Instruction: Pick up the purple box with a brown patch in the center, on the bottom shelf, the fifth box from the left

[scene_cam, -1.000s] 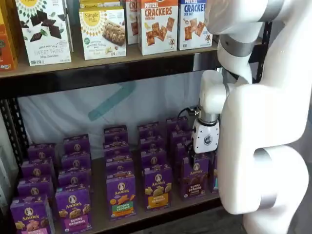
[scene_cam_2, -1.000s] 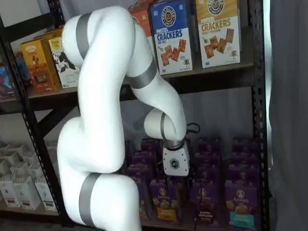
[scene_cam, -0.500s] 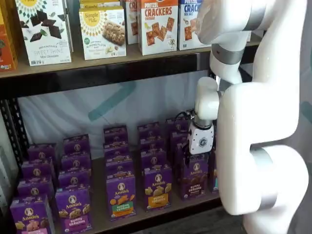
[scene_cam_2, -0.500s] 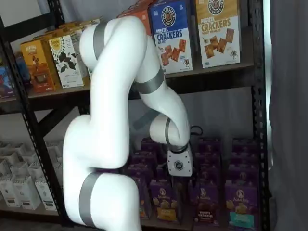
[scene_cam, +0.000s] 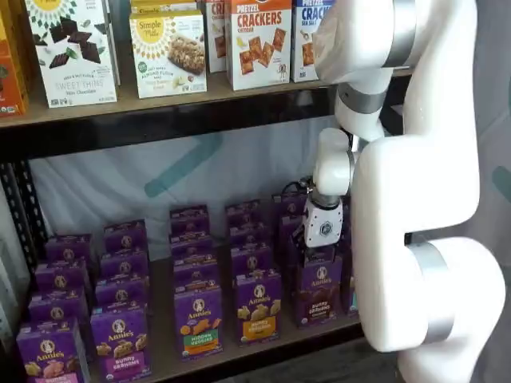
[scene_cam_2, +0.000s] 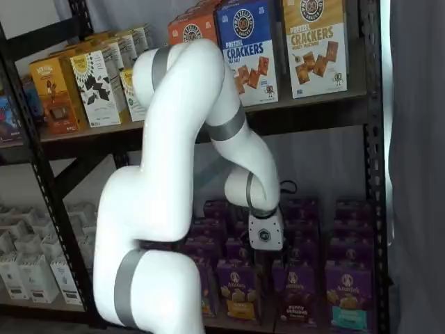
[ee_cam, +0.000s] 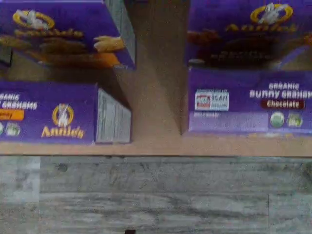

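Observation:
The purple box (scene_cam: 318,292) with the dark brown cookie picture stands at the front of the bottom shelf (scene_cam: 164,351), and it shows in both shelf views (scene_cam_2: 297,293). In the wrist view its panel (ee_cam: 248,105) reads "Bunny Grahams Chocolate", at the edge of the tan board (ee_cam: 156,145). My gripper (scene_cam: 313,254) hangs just above and slightly behind this box, its white body over the row. In a shelf view the gripper (scene_cam_2: 263,261) is just left of the box. The dark fingers blend into the purple boxes, so no gap shows.
A purple carton with a yellow band (scene_cam: 257,307) and one with a green band (scene_cam: 198,321) stand to the left. A honey carton (ee_cam: 48,112) sits beside the gap. Cracker boxes (scene_cam: 259,40) fill the upper shelf. A black upright (scene_cam_2: 375,174) edges the rack. Grey floor (ee_cam: 156,195) lies below.
The arm has swung over and the gripper has shifted sideways along the front row, closer over the chocolate box. No box has moved.

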